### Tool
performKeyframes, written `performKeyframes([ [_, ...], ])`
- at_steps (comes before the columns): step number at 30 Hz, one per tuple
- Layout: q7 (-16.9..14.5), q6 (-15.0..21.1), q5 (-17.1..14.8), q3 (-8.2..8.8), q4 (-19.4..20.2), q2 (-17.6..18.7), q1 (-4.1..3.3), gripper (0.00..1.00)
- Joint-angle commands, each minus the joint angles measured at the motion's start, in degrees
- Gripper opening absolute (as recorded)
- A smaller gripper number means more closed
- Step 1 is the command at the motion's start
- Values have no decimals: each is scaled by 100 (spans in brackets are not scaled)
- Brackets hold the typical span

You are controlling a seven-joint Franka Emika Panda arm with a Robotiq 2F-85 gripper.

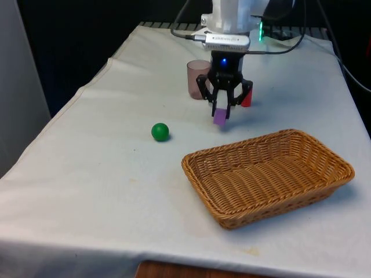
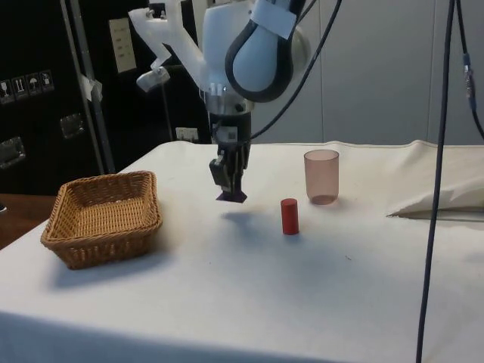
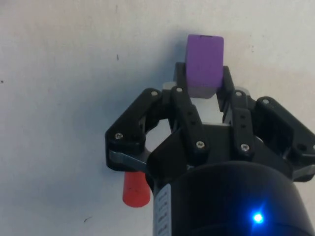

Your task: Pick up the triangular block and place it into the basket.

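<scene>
Black two-finger gripper (image 1: pixel 222 111) clamped on the purple triangular block (image 1: pixel 220 117), lifted clear of the white cloth (image 1: pixel 87 174). Woven wicker basket (image 1: pixel 324 155) off at the block's four o'clock in the front view; small red cylinder (image 2: pixel 290 216) standing just behind.

On the table (image 1: pixel 87 191), the ball (image 1: pixel 160 131) lies toward the front view's left of the basket (image 1: pixel 268 175), the cup (image 1: pixel 197 79) behind.

The table (image 1: pixel 87 174) carries basket (image 1: pixel 268 174), ball (image 1: pixel 160 131), cup (image 1: pixel 197 79), seemingly red cylinder (image 2: pixel 290 216).

White-clothed table (image 1: pixel 87 174); dark cabinets (image 2: pixel 45 91)
</scene>
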State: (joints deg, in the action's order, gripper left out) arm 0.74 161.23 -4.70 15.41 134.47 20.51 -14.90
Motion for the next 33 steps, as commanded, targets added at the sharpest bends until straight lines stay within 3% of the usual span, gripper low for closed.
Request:
performKeyframes([
  [1,-6,-46,0,0,11,-63,0,33],
  [12,0,-46,0,-6,-23,-206,-6,33],
  [20,52,-275,40,6,-103,-487,-52,33],
  [22,6,-229,0,-23,-92,-470,-23,33],
  [23,69,-390,63,6,-143,-590,-63,33],
  [30,115,-705,97,-29,-361,-751,-74,33],
  [31,29,-630,23,-63,-315,-751,-40,33],
  [33,120,-837,86,-52,-510,-751,-74,33],
])
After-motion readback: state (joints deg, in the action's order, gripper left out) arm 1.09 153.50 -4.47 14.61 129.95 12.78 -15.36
